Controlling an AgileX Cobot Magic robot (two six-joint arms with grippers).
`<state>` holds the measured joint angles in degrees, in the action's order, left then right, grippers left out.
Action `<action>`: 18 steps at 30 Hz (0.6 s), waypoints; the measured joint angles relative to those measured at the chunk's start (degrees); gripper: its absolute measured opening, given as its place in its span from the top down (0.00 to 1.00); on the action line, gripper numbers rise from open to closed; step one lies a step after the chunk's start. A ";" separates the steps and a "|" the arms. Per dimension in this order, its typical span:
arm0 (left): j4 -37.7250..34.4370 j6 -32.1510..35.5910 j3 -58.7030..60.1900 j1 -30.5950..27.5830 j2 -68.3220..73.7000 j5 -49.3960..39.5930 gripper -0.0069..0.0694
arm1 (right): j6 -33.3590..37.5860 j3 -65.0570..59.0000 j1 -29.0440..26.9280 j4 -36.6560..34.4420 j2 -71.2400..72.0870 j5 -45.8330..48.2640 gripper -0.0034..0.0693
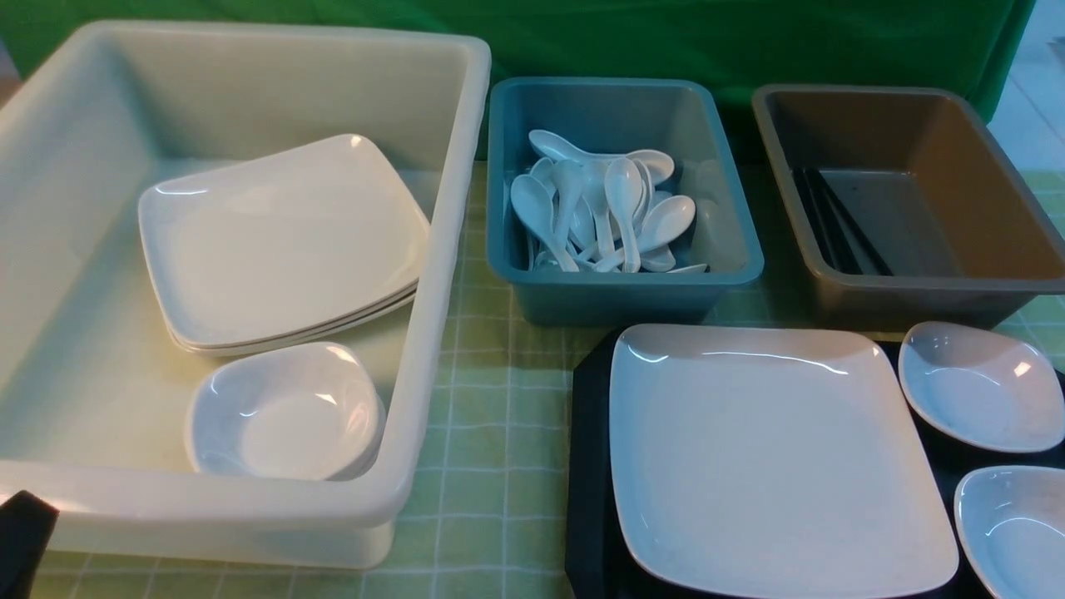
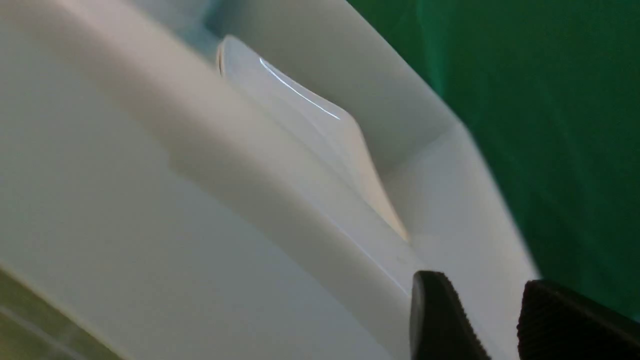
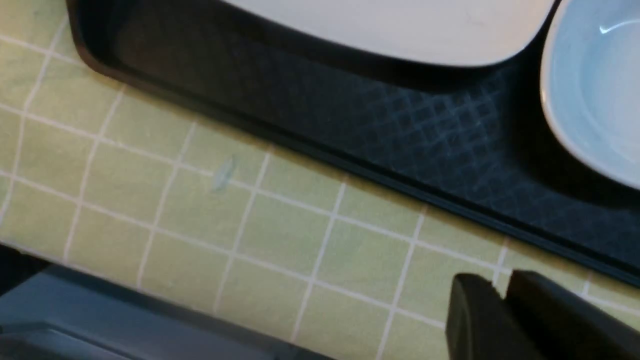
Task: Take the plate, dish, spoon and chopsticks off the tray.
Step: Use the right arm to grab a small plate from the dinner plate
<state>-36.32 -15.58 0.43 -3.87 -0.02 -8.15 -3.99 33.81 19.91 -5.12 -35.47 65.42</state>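
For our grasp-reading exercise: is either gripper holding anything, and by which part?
Nothing is held. The left gripper shows empty, parted jaws by the white tub; the right gripper shows empty, barely parted jaws above the tablecloth.

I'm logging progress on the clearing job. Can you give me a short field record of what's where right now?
tray: holds plate and two small dishes; nothing else visible on it
white tub: stacked plates, nested dishes
blue tub: spoons
brown tub: chopsticks
left gripper: open, empty, at white tub's wall
right gripper: empty, over tablecloth beside tray
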 joint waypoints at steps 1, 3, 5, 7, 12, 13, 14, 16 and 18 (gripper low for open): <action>-3.31 -1.66 0.00 0.00 0.00 0.00 0.61 | 0.00 0.00 0.00 0.24 -1.34 0.08 0.84; -5.59 -2.85 0.00 0.00 0.00 0.05 0.61 | 0.00 0.00 0.00 0.54 -2.54 0.20 0.83; -7.56 -3.75 0.00 0.00 0.00 0.28 0.61 | 0.00 0.00 0.00 1.54 -4.80 0.14 0.82; -7.92 -3.79 0.00 0.00 0.00 0.62 0.61 | 0.00 0.00 0.00 2.93 -7.11 -0.30 0.78; -5.64 -3.79 0.00 0.00 0.00 0.84 0.61 | 0.67 0.00 0.00 7.68 -14.79 -6.06 0.59; -4.93 -3.74 0.00 0.00 0.00 0.84 0.61 | 1.59 0.00 0.00 8.51 -16.50 -7.71 0.55; -4.63 -3.74 0.00 0.00 0.00 0.87 0.61 | 2.84 0.00 0.00 9.09 -17.55 -9.07 0.54; -2.78 -3.74 0.00 0.00 0.00 0.87 0.61 | 6.10 0.00 0.00 9.99 -21.90 -12.34 0.50; -0.26 -3.74 0.00 0.00 0.00 0.87 0.61 | 7.37 0.00 0.00 10.29 -26.12 -14.60 0.49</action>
<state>-36.58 -19.31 0.43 -3.87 -0.02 -7.28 3.38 33.81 19.91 5.17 -61.59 50.83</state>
